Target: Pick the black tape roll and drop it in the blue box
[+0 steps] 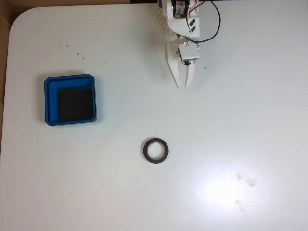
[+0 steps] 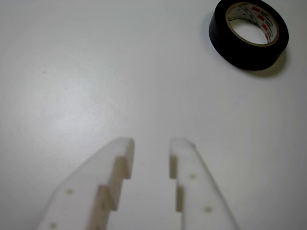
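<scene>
White tabletop, mostly bare, glare patch lower right in the fixed view. Arm enters from the top edge there.

Blue box sits on the left side of the fixed view, upright, black floor showing, nothing in it.

Gripper is near the top centre, fingers pointing down-frame toward the roll, parted by a narrow gap, nothing between them. Looks too narrow for the roll's full width as it stands.

Black tape roll lies flat on the tabletop, below and slightly left of the gripper in the fixed view, well apart from both gripper and box. In the wrist view the black tape roll is up in the top right corner, so the approach is off-axis.

Step in hand, as I read it: reach, not yet grasp. To do it well:
- swing until the roll is centred between the fingers in the wrist view
- open wider before descending
- either straddle the whole ring, or put one finger in the hole and pinch the wall; the latter needs less opening
- come down close to the tabletop, the roll is low
</scene>
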{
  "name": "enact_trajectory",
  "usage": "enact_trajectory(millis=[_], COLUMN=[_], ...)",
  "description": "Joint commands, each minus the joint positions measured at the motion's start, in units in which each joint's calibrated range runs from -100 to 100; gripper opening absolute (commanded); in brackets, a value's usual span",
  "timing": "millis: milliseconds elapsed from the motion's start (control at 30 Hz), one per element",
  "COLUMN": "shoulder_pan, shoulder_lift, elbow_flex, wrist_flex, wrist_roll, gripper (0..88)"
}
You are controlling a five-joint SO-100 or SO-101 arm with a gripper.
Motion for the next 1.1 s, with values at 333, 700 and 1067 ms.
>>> enact_trajectory(millis=[333,700,1067], shoulder_pan=[-0.2,-0.2,5.7], shoulder_lift=[-0.3,-0.3,-0.2], elbow_flex=[0.8,0.8,0.6], wrist_flex=[0.2,0.2,0.2], wrist_roll=[0.4,0.1,0.2], gripper=[1.1,1.1,1.1])
